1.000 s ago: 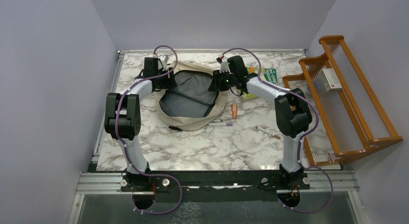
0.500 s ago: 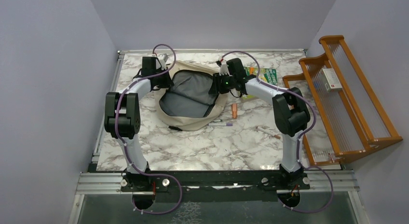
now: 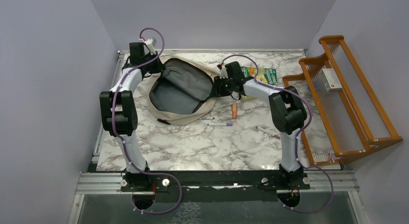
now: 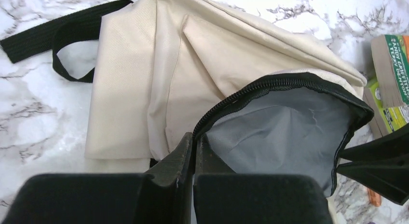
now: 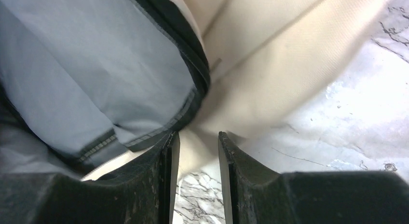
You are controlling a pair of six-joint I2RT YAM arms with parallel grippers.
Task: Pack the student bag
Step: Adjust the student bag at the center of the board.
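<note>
Top external view is showing the student bag [image 3: 179, 91] lying open on the marble table [image 3: 202, 147], its grey lining facing up and its mouth being stretched between the two arms. At the bag's far-left rim the left gripper [image 4: 194, 138] is pressing its fingers together on the black zipper trim [image 4: 270, 84], probably to anchor and lift that side. At the bag's right rim the right gripper [image 5: 197, 137] is standing with its fingers partly apart around a fold of beige fabric; whether it is truly pinching that fold I cannot tell. By my judgement both arms are working to hold the mouth wide so things can go in, and nothing is showing on the lining so far. Just right of the bag an orange marker [image 3: 234, 110] and a green booklet [image 3: 266, 75] are lying ready, and pens [image 3: 219, 123] are lying just at its near side. A wooden rack [image 3: 352, 98] is standing well to the right of the bag, at the table's edge. Plain lavender walls [image 3: 58, 89] are closing in around the table
</note>
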